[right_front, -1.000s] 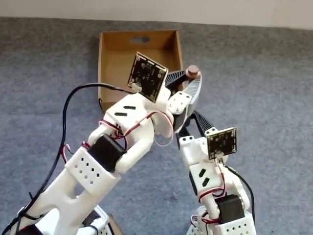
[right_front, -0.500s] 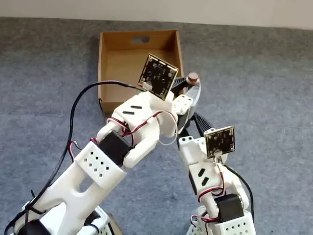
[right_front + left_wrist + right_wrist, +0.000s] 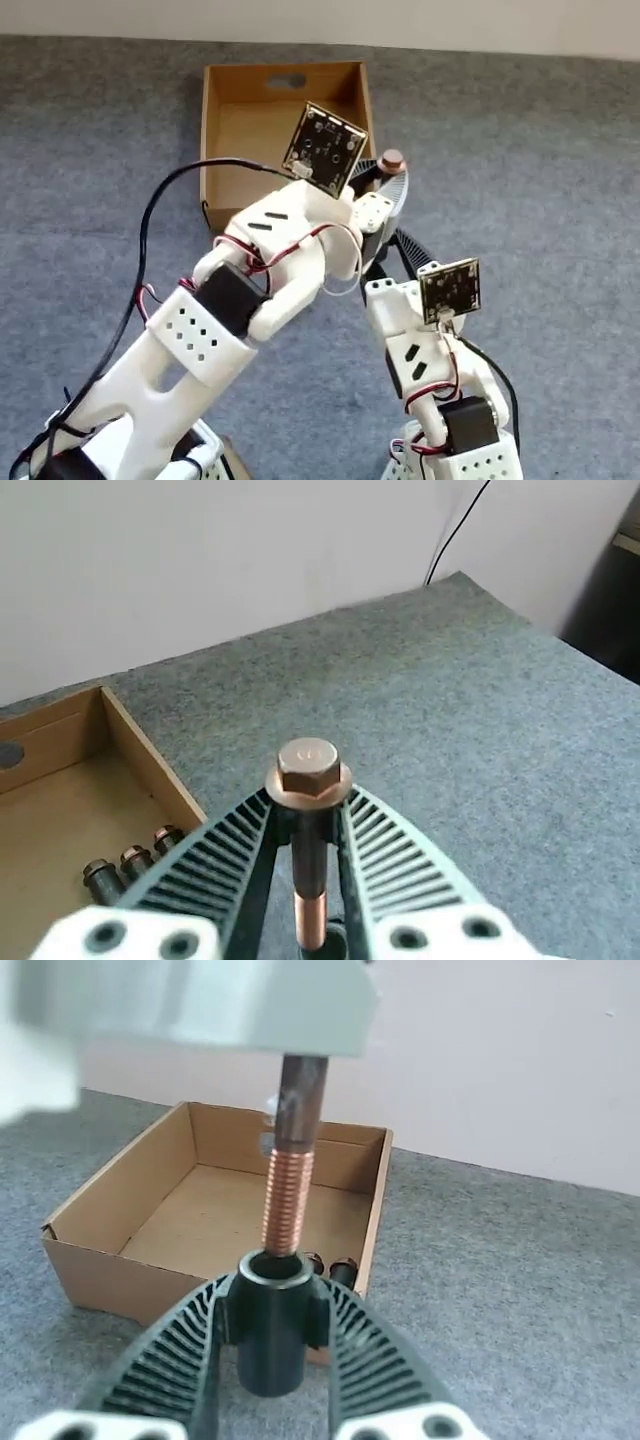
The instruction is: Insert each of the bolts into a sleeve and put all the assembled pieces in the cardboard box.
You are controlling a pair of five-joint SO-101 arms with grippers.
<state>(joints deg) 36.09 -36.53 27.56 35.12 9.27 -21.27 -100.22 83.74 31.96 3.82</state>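
Bolt (image 3: 312, 780) upright, long axis vertical, flanged hexagonal head up, copper-coloured threaded end down. Clamped just under the head between the ribbed fingers of the left gripper (image 3: 310, 800). Threaded tip meeting the open mouth of the dark sleeve (image 3: 271, 1335), likewise upright and in line beneath it; impossible to tell how deep the tip sits. Sleeve squeezed between the ribbed fingers of the right gripper (image 3: 273, 1290).

In the high view, bolt head at about 1 o'clock from the middle of the table, raised above the grey felt mat (image 3: 520, 150). Just outside the cardboard box (image 3: 208, 120), at the box's 3 o'clock wall. Box open-topped, toward 11 o'clock on the mat. Inside, near the corner closest to the grippers, three assembled pieces (image 3: 128, 860) lying side by side, heads showing.
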